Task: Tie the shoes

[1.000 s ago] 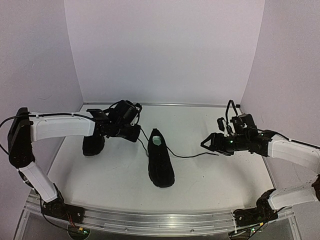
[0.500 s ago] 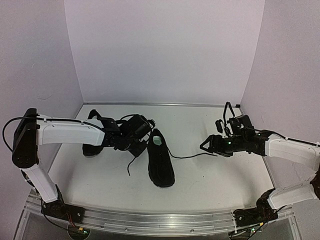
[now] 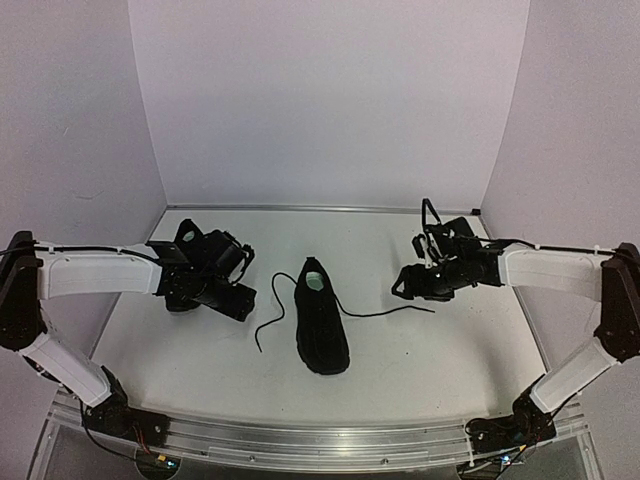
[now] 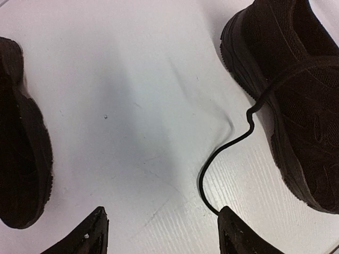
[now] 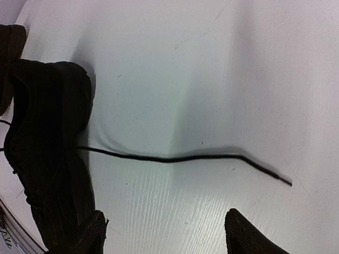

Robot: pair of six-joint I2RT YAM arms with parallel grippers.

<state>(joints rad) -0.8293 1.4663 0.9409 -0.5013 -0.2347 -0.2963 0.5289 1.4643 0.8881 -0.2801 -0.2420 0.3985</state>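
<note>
Two pincers (image 3: 243,305) (image 3: 402,287), two black shoes (image 4: 24,159) (image 4: 296,95)

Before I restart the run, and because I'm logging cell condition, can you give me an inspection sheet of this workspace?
Surface: white table, a few small specks.
Job's things: matte black lace-up sneaker at centre, untied, thin black laces trailing loose on the table; second black sneaker at left.
Clutter: nothing seen.
Grippers: left gripper, jaws open, empty; right gripper, jaws open, empty.
Cables: black cable along left arm; looped black cable at right wrist.
Surroundings: pale lilac walls on three sides; aluminium rail at near edge.
</note>
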